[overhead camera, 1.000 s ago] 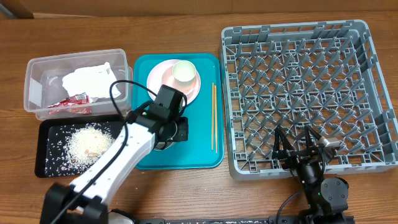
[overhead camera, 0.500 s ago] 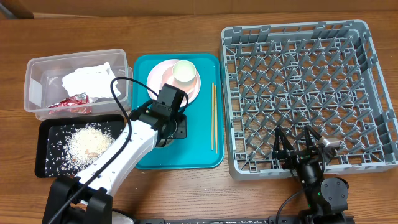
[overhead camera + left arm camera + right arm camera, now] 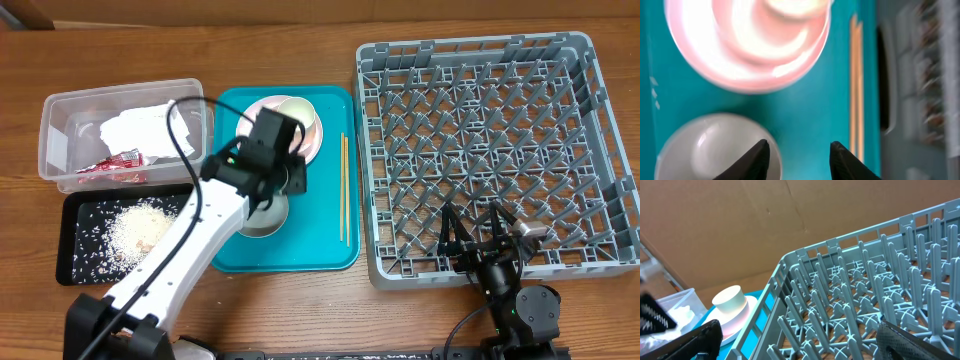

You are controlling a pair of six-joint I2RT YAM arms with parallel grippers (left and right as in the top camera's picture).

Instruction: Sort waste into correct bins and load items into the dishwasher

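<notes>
Left gripper (image 3: 797,150) hovers partly open and empty over the teal tray (image 3: 805,107), grey bowl (image 3: 710,147) just lower left, pink plates (image 3: 747,55) above. I'd straddle one rim squarely before closing. Right gripper (image 3: 471,235) idles wide, lower right, at the dish rack (image 3: 480,120).

No word, label, brand or number can be read in any view. The small red sauce packet (image 3: 113,162) in the clear tub (image 3: 58,146) has white patches on its face that may be print, but from overhead they are too small to make out.
</notes>
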